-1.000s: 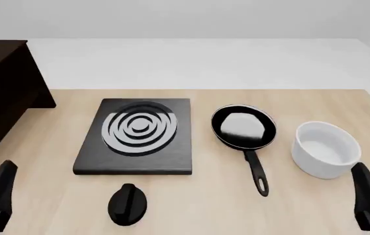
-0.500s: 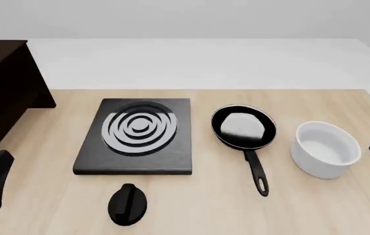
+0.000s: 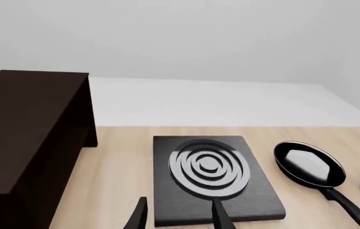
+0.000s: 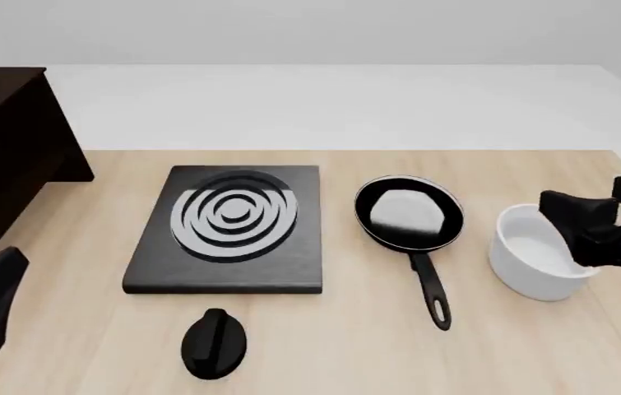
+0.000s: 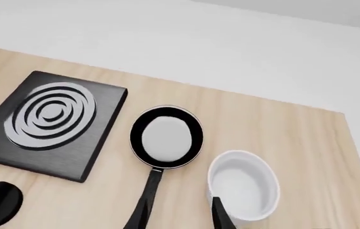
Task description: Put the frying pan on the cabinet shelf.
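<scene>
Frying pan [image 4: 408,214] lies on pale wooden table [image 4: 322,346]

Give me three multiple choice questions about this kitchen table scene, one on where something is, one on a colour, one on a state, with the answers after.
1. Where does the frying pan sit?
A. On the stove plate
B. On the table between the stove plate and the white bowl
C. On the cabinet

2. What colour is the bowl?
A. White
B. Red
C. Black

3. What is the right gripper holding?
A. The pan's handle
B. The bowl's rim
C. Nothing

Answers:
1. B, in the front view the pan rests on the bare wooden table, with the stove plate to one side and the bowl to the other.
2. A, the bowl is plain white inside and out.
3. C, the right wrist view shows its fingers spread well above the pan handle and the bowl, gripping nothing.
</scene>
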You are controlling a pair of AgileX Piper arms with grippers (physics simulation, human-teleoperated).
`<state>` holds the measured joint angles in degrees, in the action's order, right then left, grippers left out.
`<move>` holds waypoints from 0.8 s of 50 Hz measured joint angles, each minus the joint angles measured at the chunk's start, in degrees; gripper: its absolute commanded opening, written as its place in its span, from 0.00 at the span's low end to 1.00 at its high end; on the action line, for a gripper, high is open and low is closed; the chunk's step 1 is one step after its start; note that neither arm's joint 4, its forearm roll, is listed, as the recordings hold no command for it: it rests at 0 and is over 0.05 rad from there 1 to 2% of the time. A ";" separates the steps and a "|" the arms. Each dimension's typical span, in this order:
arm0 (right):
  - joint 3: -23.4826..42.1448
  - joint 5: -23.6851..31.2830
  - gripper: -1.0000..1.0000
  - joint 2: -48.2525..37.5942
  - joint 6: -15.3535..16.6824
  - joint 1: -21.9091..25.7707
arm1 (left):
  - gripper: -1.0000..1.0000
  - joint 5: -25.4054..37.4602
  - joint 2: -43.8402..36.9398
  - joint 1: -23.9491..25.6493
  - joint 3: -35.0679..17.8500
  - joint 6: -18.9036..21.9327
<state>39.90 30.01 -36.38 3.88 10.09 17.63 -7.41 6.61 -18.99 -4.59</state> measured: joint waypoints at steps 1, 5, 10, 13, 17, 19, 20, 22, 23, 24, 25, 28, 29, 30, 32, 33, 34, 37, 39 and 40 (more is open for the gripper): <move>0.91 0.70 1.00 -1.16 0.11 0.30 | 1.00 -0.06 -0.06 -0.04 -0.05 -0.09; 4.50 3.40 1.00 -5.61 0.02 1.57 | 1.00 -0.20 -0.23 0.24 -0.18 -1.16; 7.81 5.95 1.00 -11.03 0.24 2.05 | 1.00 -0.25 -0.41 0.49 -0.39 -2.01; 9.17 7.23 1.00 -14.33 0.03 2.53 | 1.00 -0.25 -0.43 0.68 -0.41 -2.51; 10.29 8.45 1.00 -18.28 0.58 2.79 | 1.00 -0.25 -0.36 0.80 -0.35 -2.81; 10.62 8.86 1.00 -20.12 0.96 2.78 | 1.00 -0.31 -0.28 0.74 -0.20 -2.99; 10.73 9.00 1.00 -20.98 1.26 2.72 | 1.00 -0.36 -0.25 0.71 -0.11 -3.07; 10.89 9.24 1.00 -22.60 1.40 2.73 | 1.00 -0.45 -0.18 0.70 0.05 -3.20; 10.95 9.30 1.00 -23.33 1.56 2.70 | 1.00 -0.48 -0.15 0.70 0.10 -3.28; 11.00 9.33 1.00 -24.03 1.82 2.60 | 1.00 -0.48 -0.12 0.71 0.11 -3.38; 11.02 9.33 1.00 -24.68 2.01 2.54 | 1.00 -0.49 -0.10 0.74 0.12 -3.47; 10.94 9.24 1.00 -26.43 2.58 2.40 | 1.00 -0.64 -0.15 0.95 0.28 -3.83; 10.87 9.17 1.00 -26.94 2.78 2.36 | 1.00 -0.67 -0.17 0.99 0.33 -4.06; 10.78 9.08 1.00 -27.45 2.89 2.34 | 1.00 -0.68 -0.14 1.08 0.37 -4.45; 10.54 8.80 1.00 -28.41 3.22 2.25 | 1.00 -0.73 -0.03 1.31 0.49 -5.40; 10.44 8.65 1.00 -28.86 3.37 2.19 | 1.00 -0.73 0.00 1.40 0.52 -5.73; 10.33 8.48 1.00 -29.31 3.49 2.16 | 1.00 -0.71 0.04 1.48 0.51 -5.98; 10.04 7.98 1.00 -30.62 3.77 2.09 | 1.00 -0.65 0.20 1.64 0.52 -6.40; 9.90 7.63 1.00 -31.44 3.91 2.06 | 1.00 -0.68 0.25 1.76 0.60 -6.50; 9.85 7.46 1.00 -31.87 3.94 2.09 | 1.00 -0.71 0.25 1.83 0.66 -6.46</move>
<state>49.75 37.48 -68.25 7.82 12.18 16.92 -7.16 8.44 -18.33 -11.04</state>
